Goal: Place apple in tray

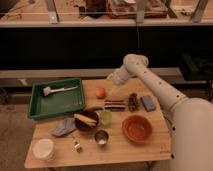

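The apple [101, 92] is a small orange-red fruit resting on the wooden table [150, 145], just right of the tray. The green tray [37, 107] sits at the table's left and holds a white brush [59, 90]. My gripper [113, 89] hangs from the white arm [150, 82] over the table's back middle, a little right of the apple and above it. It holds nothing that I can see.
An orange bowl [137, 128] stands front right. A dark bowl with a banana [86, 120], a green cup [105, 117], a metal cup [101, 137], a blue cloth [63, 127], a snack bar [115, 104] and a blue sponge [148, 103] crowd the middle, and a white container stands front left.
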Controlling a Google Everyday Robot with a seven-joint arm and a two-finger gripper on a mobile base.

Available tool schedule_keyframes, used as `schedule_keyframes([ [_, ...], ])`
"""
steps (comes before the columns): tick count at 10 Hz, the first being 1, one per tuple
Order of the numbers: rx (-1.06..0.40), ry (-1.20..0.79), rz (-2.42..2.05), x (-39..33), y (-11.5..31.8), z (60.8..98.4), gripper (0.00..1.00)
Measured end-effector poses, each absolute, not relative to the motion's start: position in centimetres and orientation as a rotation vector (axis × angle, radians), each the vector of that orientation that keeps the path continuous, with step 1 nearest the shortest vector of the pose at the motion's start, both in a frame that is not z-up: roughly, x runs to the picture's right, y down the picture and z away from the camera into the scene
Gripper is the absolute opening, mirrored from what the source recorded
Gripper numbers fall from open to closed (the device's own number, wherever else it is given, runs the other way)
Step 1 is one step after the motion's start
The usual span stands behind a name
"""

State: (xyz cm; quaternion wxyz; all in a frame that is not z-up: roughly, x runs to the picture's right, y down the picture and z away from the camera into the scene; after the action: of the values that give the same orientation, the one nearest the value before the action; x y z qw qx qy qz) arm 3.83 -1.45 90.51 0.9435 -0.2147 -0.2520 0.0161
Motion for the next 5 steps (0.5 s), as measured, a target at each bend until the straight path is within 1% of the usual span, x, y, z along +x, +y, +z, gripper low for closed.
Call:
schedule_keyframes([
  [2,-0.423,-0.498,0.075,3.2,-0.1,93.1,0.65],
  [5,-0.394,-0.492,0.133,3.8,-0.5,96.2,0.65],
])
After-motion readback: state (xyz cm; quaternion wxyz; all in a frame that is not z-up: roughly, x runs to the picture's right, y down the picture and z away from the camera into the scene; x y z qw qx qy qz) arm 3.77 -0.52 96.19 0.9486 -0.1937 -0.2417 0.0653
